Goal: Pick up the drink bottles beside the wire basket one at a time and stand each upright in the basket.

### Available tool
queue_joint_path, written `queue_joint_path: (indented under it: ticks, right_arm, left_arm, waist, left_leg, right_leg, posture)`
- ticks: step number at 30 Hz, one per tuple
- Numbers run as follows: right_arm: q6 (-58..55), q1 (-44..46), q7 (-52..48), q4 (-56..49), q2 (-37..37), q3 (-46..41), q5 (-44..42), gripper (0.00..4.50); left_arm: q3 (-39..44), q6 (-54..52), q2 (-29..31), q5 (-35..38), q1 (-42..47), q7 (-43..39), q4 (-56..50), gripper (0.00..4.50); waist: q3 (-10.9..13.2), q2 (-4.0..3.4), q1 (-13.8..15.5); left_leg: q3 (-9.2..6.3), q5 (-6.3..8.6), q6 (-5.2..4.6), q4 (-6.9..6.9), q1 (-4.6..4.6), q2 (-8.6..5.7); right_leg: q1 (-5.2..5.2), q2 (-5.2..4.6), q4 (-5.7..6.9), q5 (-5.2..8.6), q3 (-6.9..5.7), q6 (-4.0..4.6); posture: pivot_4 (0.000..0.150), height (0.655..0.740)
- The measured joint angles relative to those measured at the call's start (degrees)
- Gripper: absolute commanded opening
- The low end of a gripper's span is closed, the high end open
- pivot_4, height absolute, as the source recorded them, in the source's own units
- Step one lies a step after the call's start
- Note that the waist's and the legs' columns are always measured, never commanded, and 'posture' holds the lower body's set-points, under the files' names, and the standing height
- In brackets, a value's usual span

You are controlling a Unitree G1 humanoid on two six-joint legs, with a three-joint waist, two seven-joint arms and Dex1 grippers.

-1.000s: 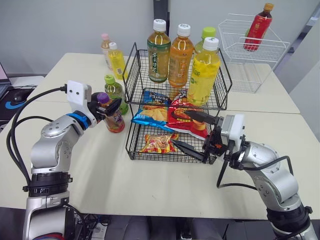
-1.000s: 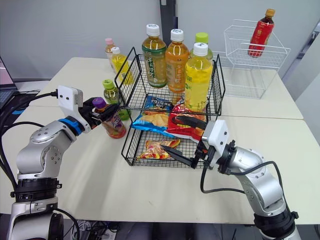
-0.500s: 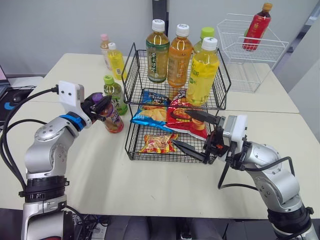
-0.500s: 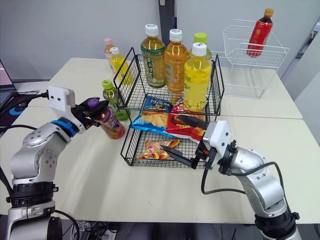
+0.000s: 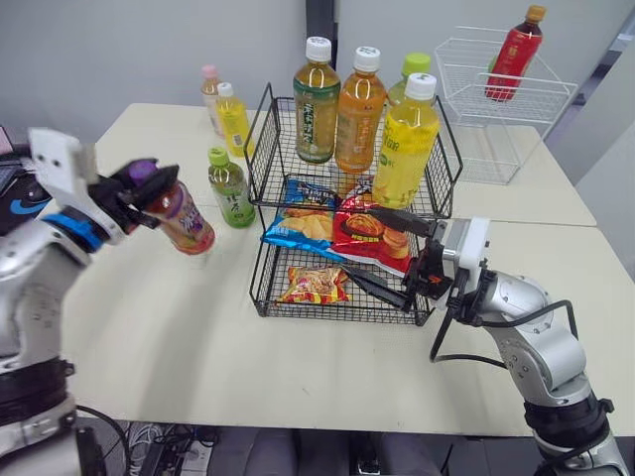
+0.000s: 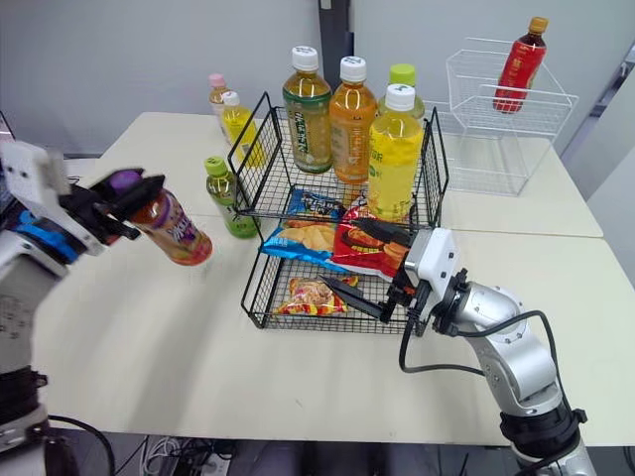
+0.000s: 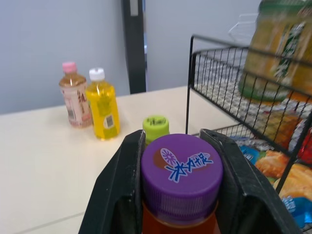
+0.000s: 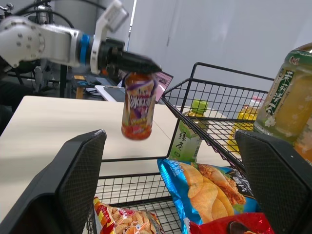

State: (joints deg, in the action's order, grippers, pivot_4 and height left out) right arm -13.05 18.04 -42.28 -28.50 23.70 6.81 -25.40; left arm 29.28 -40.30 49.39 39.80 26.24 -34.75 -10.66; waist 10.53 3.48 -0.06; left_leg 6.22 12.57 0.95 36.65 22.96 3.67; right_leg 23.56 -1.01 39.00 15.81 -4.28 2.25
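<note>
1. Left gripper (image 5: 149, 184): closed on the purple-cap bottle (image 5: 182, 218). The left wrist view shows a finger (image 7: 126, 187) pressed against each side of the cap.
2. Purple-cap bottle: held clear of the table (image 5: 198, 337), well left of the basket (image 5: 327, 316). It is tilted, with the cap toward the gripper and the base lower and nearer the basket.
3. Small green bottle (image 5: 229, 188): upright on the table, just beside the basket's left wall. It is apart from the held bottle.
4. Pink-cap bottle (image 5: 208, 94) and small yellow bottle (image 5: 233, 119): upright and side by side on the table. They stand behind the small green bottle and left of the basket's rear corner.
5. Basket: black wire, two tiers.
   - Upper tier: four bottles stand upright. These are a dark tea bottle (image 5: 316, 104), an amber bottle (image 5: 357, 114), a large yellow bottle (image 5: 403, 149), and behind that one a bottle with a green lid (image 5: 415, 65).
   - Below the upper tier: a blue bag (image 5: 301, 224) and a red bag (image 5: 369, 234).
   - Lowest level: a third bag (image 5: 313, 286).
6. Right gripper (image 5: 357, 241): jaws spread wide and holding nothing. It sits at the front right corner of the basket's lower tier. The upper finger lies over the red bag and the lower finger runs along the bottom tier. Whether they touch the bags cannot be told.
7. White basket (image 5: 466, 94): at the far right rear of the table, well apart from the black one. A red bottle (image 5: 511, 55) leans in it.
</note>
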Motion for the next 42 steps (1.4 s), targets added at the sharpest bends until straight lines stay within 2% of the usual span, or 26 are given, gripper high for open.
queue_joint_path:
  ticks: [6, 13, 20, 28, 42]
  right_arm:
    - [1.9, 1.1, 1.4, 0.1, -0.9, -1.2, 0.3, 4.50]
    - [6.5, 1.2, 4.9, 0.3, -2.6, -3.1, 3.8, 4.50]
    - [9.1, 1.0, 8.0, 0.4, -3.9, -3.4, 6.8, 4.50]
    - [11.5, -0.8, 11.6, -0.4, -4.6, -3.4, 10.7, 4.50]
    - [11.1, -3.7, 16.6, -4.2, -6.3, -2.7, 15.2, 4.50]
  left_arm:
    - [2.6, -5.9, 8.5, 7.3, 10.9, -2.2, 0.7, 1.37]
    - [-2.2, -9.7, 9.9, 12.0, 28.0, -2.1, 4.7, 1.37]
    - [-12.9, -11.2, 5.2, 12.7, 39.1, -6.1, 9.1, 1.37]
    - [-23.5, -9.4, -2.1, 7.4, 46.8, -16.0, 16.7, 1.37]
    - [-30.1, 0.2, -13.6, -4.7, 48.4, -25.8, 29.2, 1.37]
  waist:
    - [0.0, 0.03, 0.0]
    - [0.0, 0.04, 0.0]
    - [0.0, 0.03, 0.0]
    - [0.1, 0.00, -0.1]
    - [0.1, -0.03, -0.2]
  left_leg:
    - [0.01, 0.00, 0.00, -0.01, 0.01, -0.02]
    - [0.02, -0.02, 0.03, 0.03, -0.01, -0.03]
    - [0.03, -0.10, 0.17, 0.05, -0.02, -0.04]
    - [0.04, -0.16, 0.26, 0.08, 0.00, -0.05]
    - [0.05, -0.16, 0.26, 0.23, 0.06, -0.05]
  right_leg:
    - [0.00, 0.00, -0.03, 0.00, 0.00, -0.01]
    - [-0.02, 0.00, 0.01, 0.00, 0.02, -0.01]
    - [-0.01, 0.01, 0.05, 0.00, 0.03, -0.01]
    - [0.01, 0.04, 0.07, 0.00, 0.07, 0.00]
    - [0.02, 0.05, 0.08, 0.00, 0.11, 0.00]
  posture:
    - [0.150, 0.7400]
    - [0.150, 0.7400]
    - [0.150, 0.7400]
    - [0.150, 0.7400]
    - [0.150, 0.7400]
